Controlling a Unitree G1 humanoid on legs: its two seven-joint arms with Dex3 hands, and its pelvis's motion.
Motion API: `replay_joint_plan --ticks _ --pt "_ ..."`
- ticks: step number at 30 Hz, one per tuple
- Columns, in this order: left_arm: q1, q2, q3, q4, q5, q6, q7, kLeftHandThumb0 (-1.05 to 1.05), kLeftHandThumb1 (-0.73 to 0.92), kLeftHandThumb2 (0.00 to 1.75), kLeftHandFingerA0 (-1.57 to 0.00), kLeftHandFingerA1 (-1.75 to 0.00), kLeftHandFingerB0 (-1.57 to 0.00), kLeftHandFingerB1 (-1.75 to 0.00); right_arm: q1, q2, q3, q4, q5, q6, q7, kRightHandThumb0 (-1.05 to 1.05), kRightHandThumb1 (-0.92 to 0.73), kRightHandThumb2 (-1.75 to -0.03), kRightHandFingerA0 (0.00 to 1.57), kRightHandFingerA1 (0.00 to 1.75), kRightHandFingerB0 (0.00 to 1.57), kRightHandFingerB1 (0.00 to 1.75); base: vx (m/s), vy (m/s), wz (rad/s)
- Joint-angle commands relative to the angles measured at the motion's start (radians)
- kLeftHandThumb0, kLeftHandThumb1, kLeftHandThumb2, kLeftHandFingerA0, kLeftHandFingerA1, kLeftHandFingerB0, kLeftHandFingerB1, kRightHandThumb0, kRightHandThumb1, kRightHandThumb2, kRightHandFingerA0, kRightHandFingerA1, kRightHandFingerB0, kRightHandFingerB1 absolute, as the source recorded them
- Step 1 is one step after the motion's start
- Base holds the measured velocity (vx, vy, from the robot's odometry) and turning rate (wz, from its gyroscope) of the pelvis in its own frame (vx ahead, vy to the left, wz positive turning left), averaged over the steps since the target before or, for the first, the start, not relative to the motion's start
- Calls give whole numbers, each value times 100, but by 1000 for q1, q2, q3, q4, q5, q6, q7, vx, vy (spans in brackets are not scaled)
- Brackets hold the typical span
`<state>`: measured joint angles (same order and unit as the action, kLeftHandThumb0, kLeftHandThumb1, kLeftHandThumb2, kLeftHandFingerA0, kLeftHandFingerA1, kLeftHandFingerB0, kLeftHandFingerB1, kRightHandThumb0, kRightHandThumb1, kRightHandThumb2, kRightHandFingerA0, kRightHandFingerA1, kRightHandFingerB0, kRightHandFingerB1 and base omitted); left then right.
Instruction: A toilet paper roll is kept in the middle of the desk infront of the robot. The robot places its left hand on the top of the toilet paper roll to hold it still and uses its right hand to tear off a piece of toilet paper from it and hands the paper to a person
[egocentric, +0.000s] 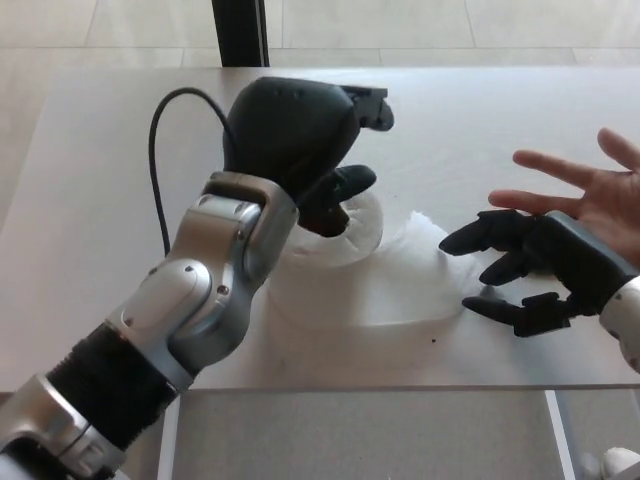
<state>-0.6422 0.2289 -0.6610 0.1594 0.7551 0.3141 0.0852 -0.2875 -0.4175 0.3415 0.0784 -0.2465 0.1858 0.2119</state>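
Settle your left hand, fingers loosely spread, flat onto the toilet paper roll at mid-counter before your empty, spread right hand pinches the loose sheet just beside it, with the person's open palm waiting behind.

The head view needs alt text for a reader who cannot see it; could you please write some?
The robot's left hand hovers over a toilet paper roll on a white desk, hiding part of its top. Its right hand, fingers apart, reaches toward the loose paper tail lying right of the roll. A person's open hand waits behind it.
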Motion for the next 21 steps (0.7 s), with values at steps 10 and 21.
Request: replay_joint_plan --ticks 10,21 --pt "130 82 39 55 122 -90 159 -45 64 62 -88 -64 -77 -50 29 75 -46 1 -150 -73 -197 -41 -62 -58 35 63 50 40 0 0 0" --pt "131 32 42 90 136 -139 197 -44 64 60 -86 -63 -80 -49 -17 57 49 -52 -264 56 -58 -91 -53 -79 0 3 6 20 0 0 0"
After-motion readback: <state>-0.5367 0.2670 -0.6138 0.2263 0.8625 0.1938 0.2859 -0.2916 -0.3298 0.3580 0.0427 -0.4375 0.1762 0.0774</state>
